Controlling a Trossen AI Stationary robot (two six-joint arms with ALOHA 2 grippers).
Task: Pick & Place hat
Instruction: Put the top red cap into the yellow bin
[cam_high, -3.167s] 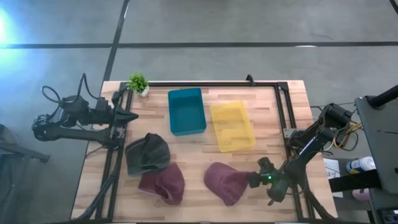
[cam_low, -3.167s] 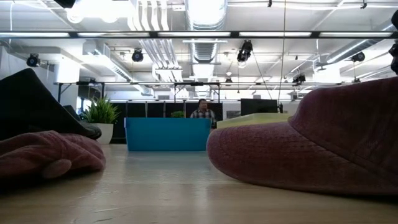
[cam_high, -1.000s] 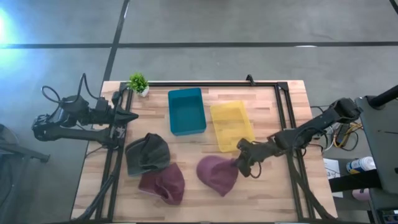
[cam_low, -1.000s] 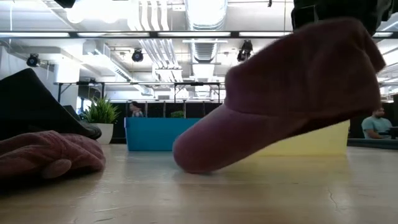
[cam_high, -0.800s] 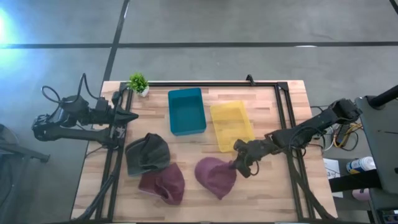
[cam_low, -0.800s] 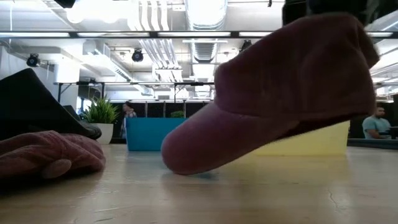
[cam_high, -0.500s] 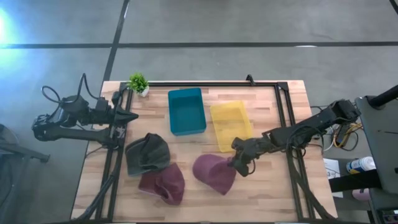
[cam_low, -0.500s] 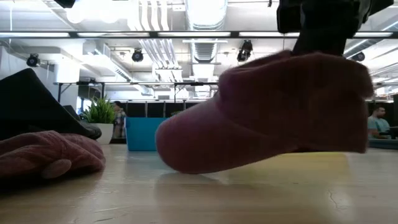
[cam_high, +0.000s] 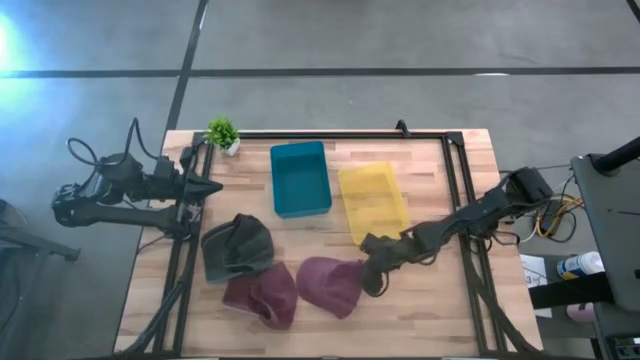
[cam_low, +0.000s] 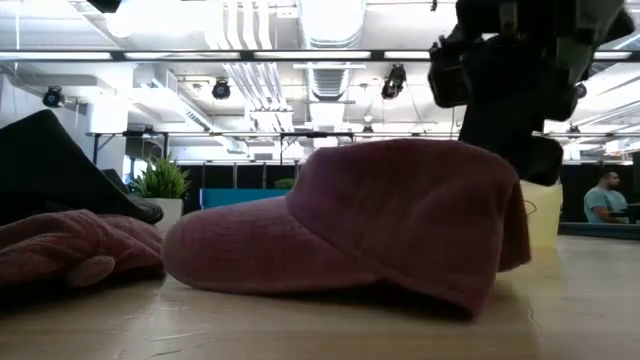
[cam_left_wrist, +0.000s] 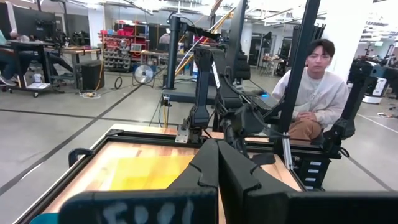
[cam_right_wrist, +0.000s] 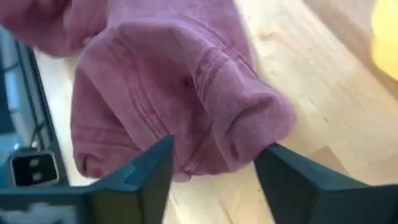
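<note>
A maroon cap (cam_high: 325, 287) lies on the table near the front, its brim toward the table's left, close to a second maroon hat (cam_high: 260, 297). It also shows in the low view (cam_low: 380, 220) and the right wrist view (cam_right_wrist: 161, 81). My right gripper (cam_high: 368, 278) reaches in from the table's right and is open at the cap's back part. A dark grey hat (cam_high: 237, 247) lies farther left. My left gripper (cam_high: 213, 187) waits shut and empty at the table's left edge. My right gripper (cam_right_wrist: 217, 146) holds its two fingers apart at the back of the cap's crown (cam_right_wrist: 242, 124). The fingers come slanting down from the table's right. The cap rests on the table on its brim and underside, and the back hangs slack under the fingers (cam_low: 540, 160).
A teal bin (cam_high: 300, 178) and a yellow bin (cam_high: 373, 202) stand side by side at the table's middle, far of the hats. A small potted plant (cam_high: 222, 132) stands at the far left corner. A black frame rail (cam_high: 462, 210) runs along the right side. People sit beyond the table.
My right gripper has gone toward the table's left and down, and has let go of the maroon cap. The cap, earlier tilted with its brim low and its back raised, has come down and now lies on the table next to the second maroon hat.
</note>
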